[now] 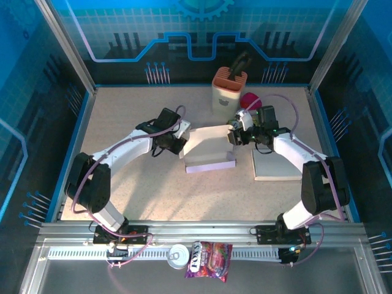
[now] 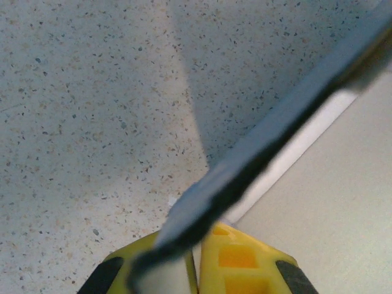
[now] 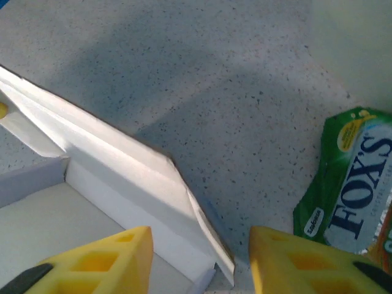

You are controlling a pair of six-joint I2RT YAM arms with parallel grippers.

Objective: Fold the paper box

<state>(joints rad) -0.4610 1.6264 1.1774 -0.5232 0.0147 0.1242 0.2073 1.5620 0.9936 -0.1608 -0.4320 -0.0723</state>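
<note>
The white paper box [image 1: 208, 150] lies partly folded in the middle of the table, its walls raised. My left gripper [image 1: 177, 139] is at the box's left side, shut on a flap. In the left wrist view the flap's [image 2: 275, 122] dark edge runs down between the closed yellow fingers of that gripper [image 2: 197, 263]. My right gripper [image 1: 236, 131] is at the box's right end and stands open. In the right wrist view the corner of the box's wall [image 3: 122, 165] sits between the spread fingers of the right gripper [image 3: 199, 257], with a gap on either side.
An orange and white holder [image 1: 229, 89] with a dark tool stands at the back, a pink object [image 1: 248, 100] beside it. A flat sheet [image 1: 275, 162] lies under the right arm. A green Fox's packet [image 3: 346, 184] lies nearby. A can [image 1: 178, 255] and a candy bag [image 1: 208, 257] rest on the front rail.
</note>
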